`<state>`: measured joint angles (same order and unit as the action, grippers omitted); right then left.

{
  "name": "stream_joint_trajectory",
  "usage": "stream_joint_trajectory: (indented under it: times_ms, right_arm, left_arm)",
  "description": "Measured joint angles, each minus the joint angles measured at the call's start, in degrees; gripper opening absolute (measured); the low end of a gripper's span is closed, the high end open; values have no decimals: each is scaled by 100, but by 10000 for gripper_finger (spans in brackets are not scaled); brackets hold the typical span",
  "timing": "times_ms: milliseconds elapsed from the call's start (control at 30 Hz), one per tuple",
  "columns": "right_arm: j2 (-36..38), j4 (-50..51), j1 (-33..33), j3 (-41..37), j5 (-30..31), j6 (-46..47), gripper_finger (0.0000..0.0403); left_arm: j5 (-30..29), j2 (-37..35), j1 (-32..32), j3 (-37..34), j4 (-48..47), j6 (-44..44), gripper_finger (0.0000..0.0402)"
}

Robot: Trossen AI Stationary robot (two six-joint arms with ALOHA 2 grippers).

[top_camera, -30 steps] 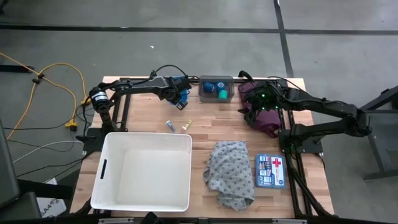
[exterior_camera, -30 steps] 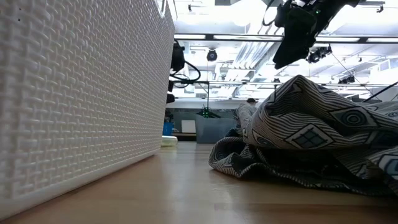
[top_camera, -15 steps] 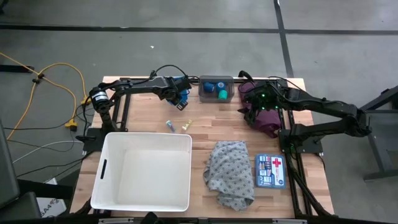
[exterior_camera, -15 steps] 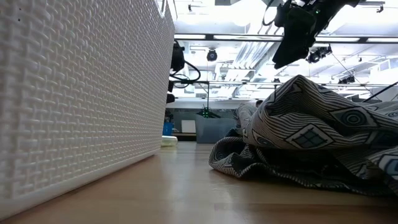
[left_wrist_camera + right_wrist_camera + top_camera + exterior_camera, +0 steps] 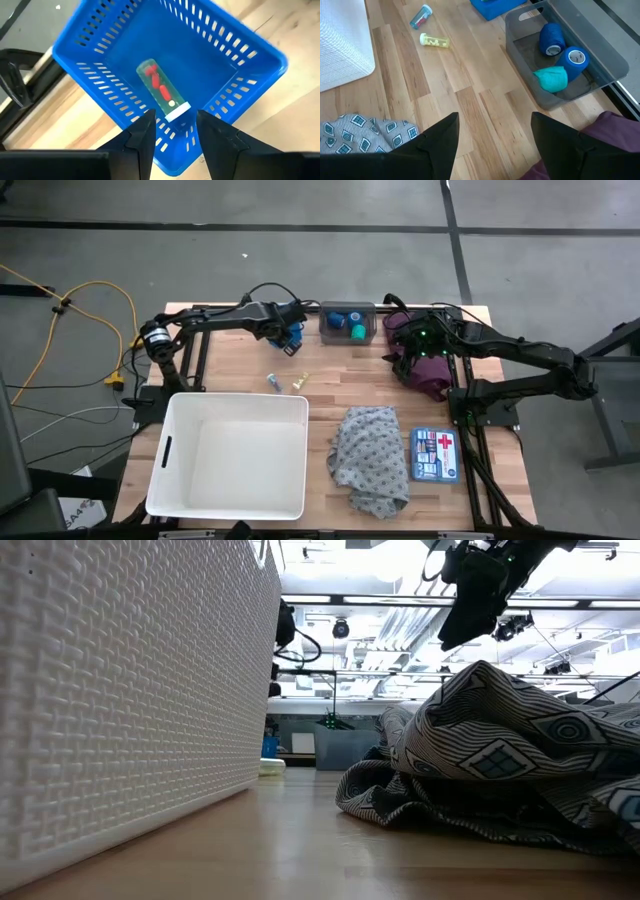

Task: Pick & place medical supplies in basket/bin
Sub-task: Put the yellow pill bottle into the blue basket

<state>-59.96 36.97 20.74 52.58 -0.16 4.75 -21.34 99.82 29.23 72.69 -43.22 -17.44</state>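
The white basket sits on the near left of the wooden tabletop, well apart from the left end effector and nearer the front edge; nothing shows inside it.

The left end effector hangs over the small blue bin at the far edge. Its fingers stand a little apart, holding nothing. Directly beneath and just ahead of them, a clear vial with red contents lies on the bin's floor, free of both fingers. Between this end effector and the basket, two more vials lie on the bare wood: one with a blue cap and a yellow one just beside it.

Between the two end effectors stands the small grey bin, holding two blue tape rolls and a green one.

The right end effector hovers over the far right of the tabletop with its fingers well apart and empty. The maroon cloth lies just below it. The grey patterned cloth lies crumpled toward the front edge, well apart from it, with a first-aid kit just to that cloth's right.
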Motion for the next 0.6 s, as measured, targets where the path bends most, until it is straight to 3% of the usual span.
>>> stream_joint_trajectory:
  times_ms: [600]
  right_arm:
    - [2,0,1,2,-2,-2,236]
  left_arm:
    - [-4,-721,-210,0,201,370,134]
